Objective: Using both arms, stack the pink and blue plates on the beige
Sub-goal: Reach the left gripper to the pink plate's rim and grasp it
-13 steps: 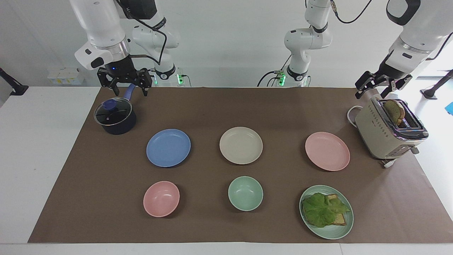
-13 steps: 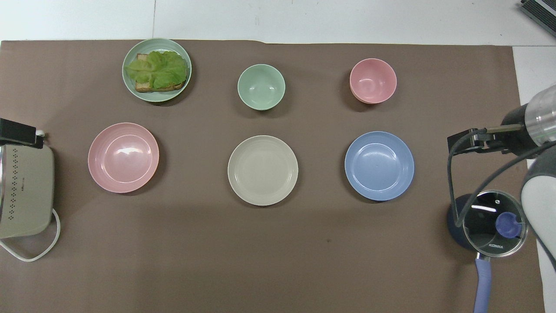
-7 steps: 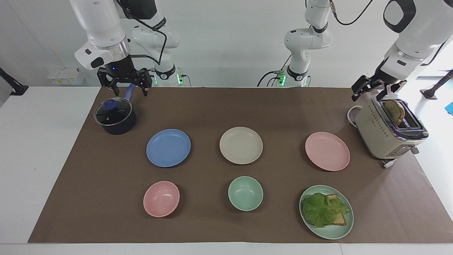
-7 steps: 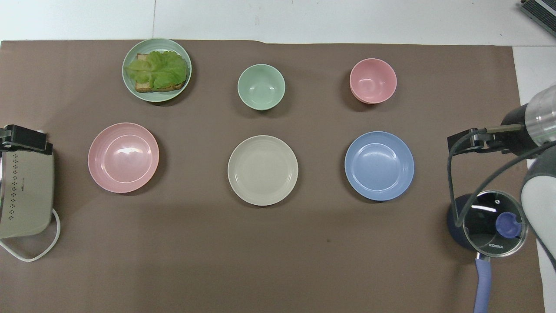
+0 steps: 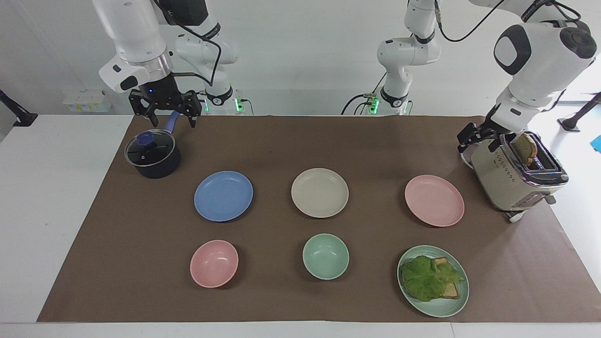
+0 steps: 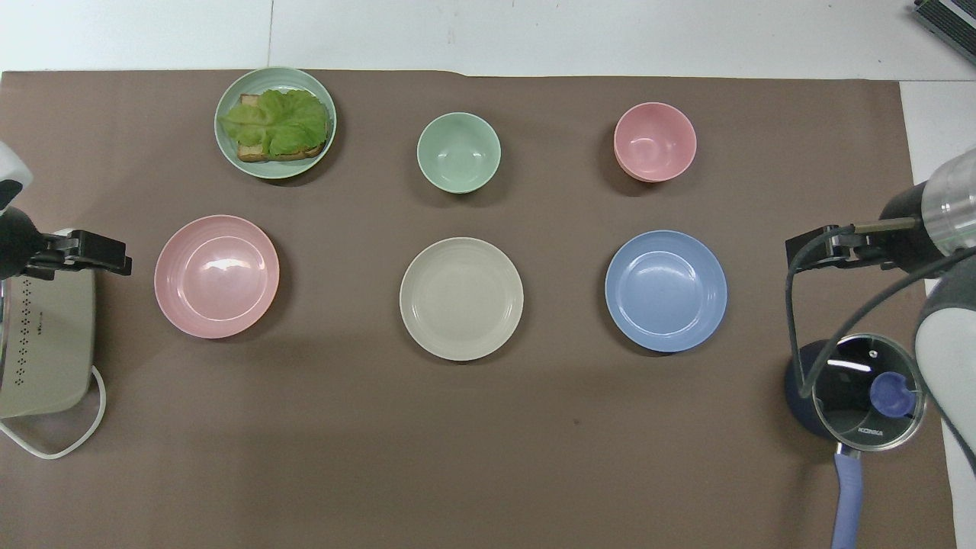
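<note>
The left gripper (image 5: 474, 139), jaws spread and empty, hangs beside the toaster (image 5: 516, 176) (bread in its slot); the right gripper (image 5: 165, 110), also wide open, hovers near the saucepan. Between them sit three plates in a row, apart — blue plate (image 5: 223, 195), beige plate (image 5: 319, 192), pink plate (image 5: 434, 200).

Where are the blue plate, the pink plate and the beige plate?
blue plate (image 6: 666, 290): overhead view, on its flat middle.
pink plate (image 6: 216, 276): overhead view, on its flat middle.
beige plate (image 5: 319, 192): facing view, on its flat middle.
</note>
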You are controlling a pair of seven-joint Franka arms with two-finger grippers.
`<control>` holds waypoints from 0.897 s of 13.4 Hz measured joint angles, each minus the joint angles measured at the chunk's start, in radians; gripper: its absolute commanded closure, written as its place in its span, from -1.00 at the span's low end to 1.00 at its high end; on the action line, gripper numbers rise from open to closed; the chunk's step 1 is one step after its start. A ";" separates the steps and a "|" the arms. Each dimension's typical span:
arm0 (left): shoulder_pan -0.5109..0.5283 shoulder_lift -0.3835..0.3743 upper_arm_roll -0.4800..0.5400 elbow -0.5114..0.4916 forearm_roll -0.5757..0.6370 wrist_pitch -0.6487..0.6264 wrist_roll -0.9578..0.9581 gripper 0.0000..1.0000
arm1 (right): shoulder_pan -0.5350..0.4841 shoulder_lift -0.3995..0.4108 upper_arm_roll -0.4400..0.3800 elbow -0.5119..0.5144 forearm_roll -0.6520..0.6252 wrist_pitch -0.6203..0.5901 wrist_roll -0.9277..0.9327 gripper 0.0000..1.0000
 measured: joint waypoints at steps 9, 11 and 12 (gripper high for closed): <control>0.050 0.206 0.005 -0.179 0.001 0.307 -0.003 -1.00 | -0.001 0.000 -0.001 0.000 0.000 0.000 0.000 -1.00; 0.057 0.223 0.005 -0.196 0.001 0.338 -0.067 -1.00 | -0.001 0.000 -0.001 0.000 0.000 0.000 0.000 -1.00; 0.059 0.227 0.005 -0.211 0.001 0.356 -0.107 -1.00 | -0.001 0.000 -0.001 0.000 0.000 0.000 0.000 -1.00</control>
